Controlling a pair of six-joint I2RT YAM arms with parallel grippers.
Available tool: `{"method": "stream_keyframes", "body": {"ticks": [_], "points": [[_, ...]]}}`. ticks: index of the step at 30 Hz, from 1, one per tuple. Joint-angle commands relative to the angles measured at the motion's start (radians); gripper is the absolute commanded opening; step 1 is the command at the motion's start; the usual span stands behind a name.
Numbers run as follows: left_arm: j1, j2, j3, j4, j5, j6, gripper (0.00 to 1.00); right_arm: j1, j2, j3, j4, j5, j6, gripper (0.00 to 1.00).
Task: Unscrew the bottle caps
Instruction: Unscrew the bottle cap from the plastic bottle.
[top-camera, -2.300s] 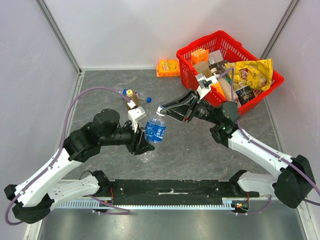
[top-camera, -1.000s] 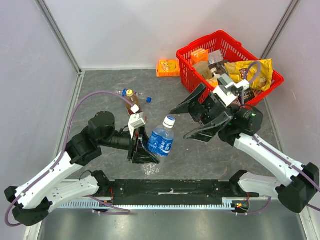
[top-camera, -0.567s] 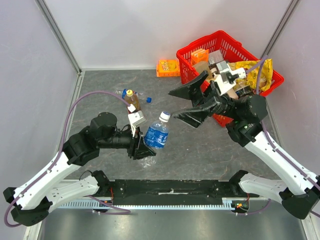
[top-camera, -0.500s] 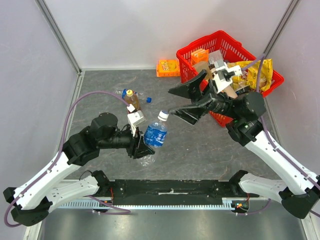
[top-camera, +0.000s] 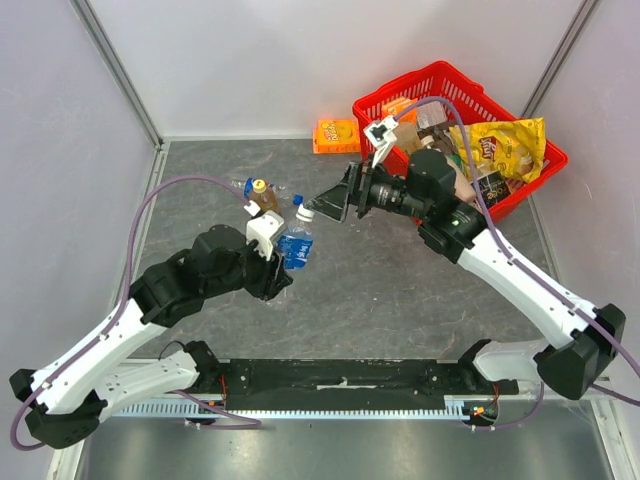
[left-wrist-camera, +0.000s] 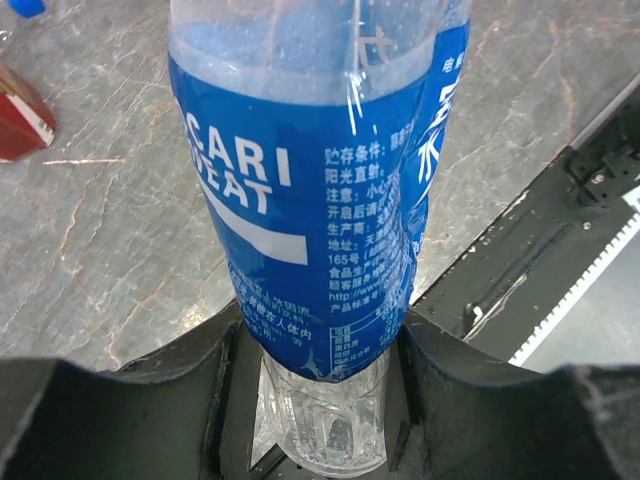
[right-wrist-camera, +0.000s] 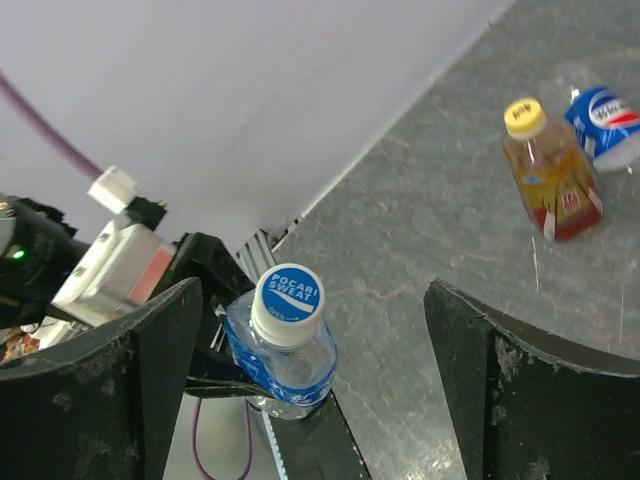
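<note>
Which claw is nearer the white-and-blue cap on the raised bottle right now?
Right. The right claw hovers open right at the cap, lined up with it. The left claw grips the bottle low on its body, at the far end from the cap.

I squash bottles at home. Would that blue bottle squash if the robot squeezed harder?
Probably a bit: the bottle looks like thin clear plastic, so it may dent where the left tool pinches its base. Its smooth round sides might slip or twist when the cap gets turned.

We hold the blue-labelled bottle (left-wrist-camera: 320, 200) near its base in our left tool (left-wrist-camera: 322, 392), above the grey marbled table (left-wrist-camera: 120, 250).
</note>
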Motion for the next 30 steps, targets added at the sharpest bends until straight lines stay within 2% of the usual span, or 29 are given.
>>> {"method": "stream_keyframes", "body": {"ticks": [1,8,22,26,30], "points": [[-0.001,0.033,0.038,-0.014,-0.074,0.045,0.02,-0.002,0.049,0.051,-0.064,0.012,0.043,0.96],[-0.002,0.057,0.024,-0.023,-0.071,0.048,0.02,0.000,0.090,0.022,-0.011,-0.023,0.094,0.87],[-0.002,0.064,0.020,-0.017,-0.073,0.051,0.02,0.001,0.094,-0.042,0.063,-0.075,0.127,0.52],[-0.002,0.067,0.024,-0.015,-0.069,0.048,0.02,0.001,0.091,-0.048,0.064,-0.077,0.126,0.39],[-0.001,0.067,0.024,-0.014,-0.068,0.045,0.02,0.001,0.086,-0.050,0.066,-0.084,0.124,0.15]]}}
